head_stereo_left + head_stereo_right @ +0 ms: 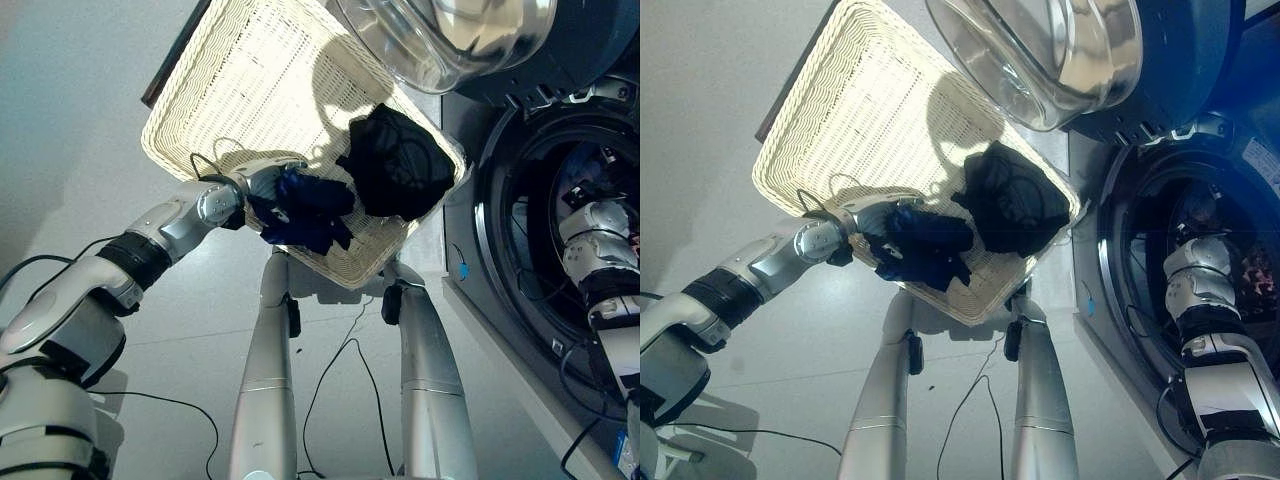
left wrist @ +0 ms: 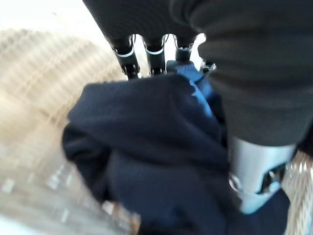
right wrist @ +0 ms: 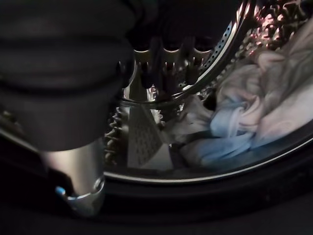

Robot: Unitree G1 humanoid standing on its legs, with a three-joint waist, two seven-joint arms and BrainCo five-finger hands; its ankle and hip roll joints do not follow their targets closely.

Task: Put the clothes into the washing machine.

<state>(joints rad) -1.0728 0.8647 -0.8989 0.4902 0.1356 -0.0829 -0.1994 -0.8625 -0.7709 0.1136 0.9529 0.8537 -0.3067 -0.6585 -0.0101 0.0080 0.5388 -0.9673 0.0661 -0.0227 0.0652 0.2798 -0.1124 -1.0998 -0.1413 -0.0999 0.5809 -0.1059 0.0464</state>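
With pale laundry (image 3: 254, 117) already lying in the drum (image 3: 146, 132), a dark blue garment (image 1: 300, 210) is at the open left hand (image 1: 262, 185) in the basket (image 1: 250, 90), a black garment (image 1: 398, 165) is being left there, and the right hand (image 3: 166, 54), reaching into the drum, cannot be judged.

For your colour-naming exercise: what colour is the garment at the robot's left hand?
Dark navy blue garment, at the open left hand; clearest in the left wrist view.

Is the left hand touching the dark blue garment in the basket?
Touching. The left wrist view shows the left hand with fingers and thumb open at the dark blue garment, above the wicker basket.
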